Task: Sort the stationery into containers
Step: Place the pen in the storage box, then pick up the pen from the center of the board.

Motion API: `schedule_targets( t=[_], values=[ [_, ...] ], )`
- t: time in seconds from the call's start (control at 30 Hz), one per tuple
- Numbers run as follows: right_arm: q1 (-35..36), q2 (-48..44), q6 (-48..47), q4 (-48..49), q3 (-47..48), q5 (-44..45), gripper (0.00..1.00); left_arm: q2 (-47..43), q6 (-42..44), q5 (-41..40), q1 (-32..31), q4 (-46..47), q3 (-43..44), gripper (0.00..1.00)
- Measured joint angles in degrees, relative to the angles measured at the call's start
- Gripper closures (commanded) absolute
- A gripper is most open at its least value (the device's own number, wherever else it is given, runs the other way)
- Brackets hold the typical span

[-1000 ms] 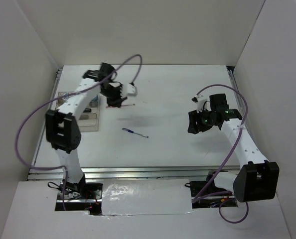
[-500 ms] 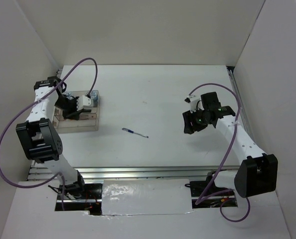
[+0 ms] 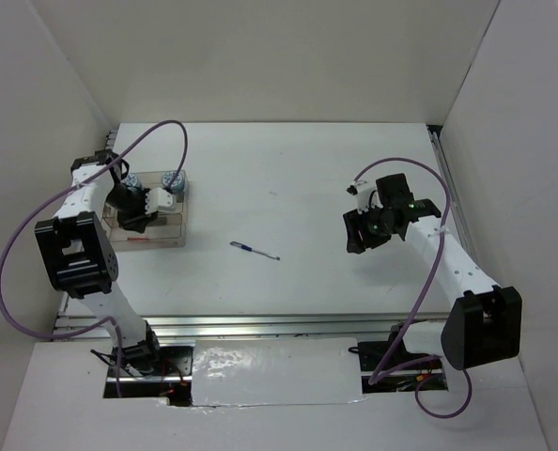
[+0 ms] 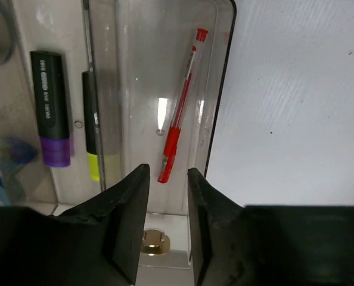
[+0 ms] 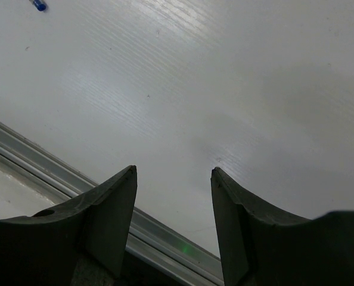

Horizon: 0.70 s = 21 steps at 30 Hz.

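The clear organiser tray (image 3: 171, 239) stands at the table's left. In the left wrist view a red pen (image 4: 180, 107) lies in the tray's (image 4: 223, 77) outer long compartment. A purple highlighter (image 4: 50, 107) and a yellow highlighter (image 4: 92, 128) lie in the compartments beside it. Two blue rolls (image 3: 173, 178) sit at the tray's far end. My left gripper (image 3: 136, 218) hovers over the tray, open and empty (image 4: 167, 171). A blue pen (image 3: 254, 250) lies on the table's middle. My right gripper (image 3: 359, 237) hangs open and empty (image 5: 173, 171) above bare table.
White walls enclose the table on three sides. A metal rail (image 5: 52, 179) runs along the near table edge below my right gripper. The blue pen's tip (image 5: 39, 5) shows at the top left of the right wrist view.
My left arm swung from the back middle of the table to the tray, carrying the red pen. The pen now lies in the tray and the jaws are open. My right gripper shifted slightly left.
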Motion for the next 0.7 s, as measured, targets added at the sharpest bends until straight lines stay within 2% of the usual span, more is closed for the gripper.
schedule_targets(
  t=[0.1, 0.27, 0.37, 0.53, 0.6, 0.7],
  values=[
    [0.07, 0.00, 0.09, 0.00, 0.00, 0.17, 0.40, 0.09, -0.28, 0.04, -0.59, -1.25, 3.32, 0.50],
    [0.11, 0.00, 0.13, 0.04, 0.00, 0.22, 0.40, -1.01, -4.42, 6.10, -5.51, -3.26, 12.85, 0.50],
    [0.11, 0.00, 0.15, 0.02, 0.00, 0.24, 0.40, -4.52, -9.75, 9.77, -14.38, -1.62, 11.96, 0.50],
    [-0.35, 0.00, 0.37, 0.00, 0.00, 0.50, 0.39, -8.74, -20.85, 13.92, -35.06, 6.05, 5.68, 0.47],
    [-0.98, 0.00, 0.55, -0.02, 0.00, -0.04, 0.39, -7.65, -24.22, 14.53, -39.93, 7.87, 4.66, 0.45],
    [-2.49, 0.00, 0.61, -0.02, 0.00, -0.79, 0.39, -4.13, -28.15, 14.43, -43.95, 10.84, 4.24, 0.44]
  ],
)
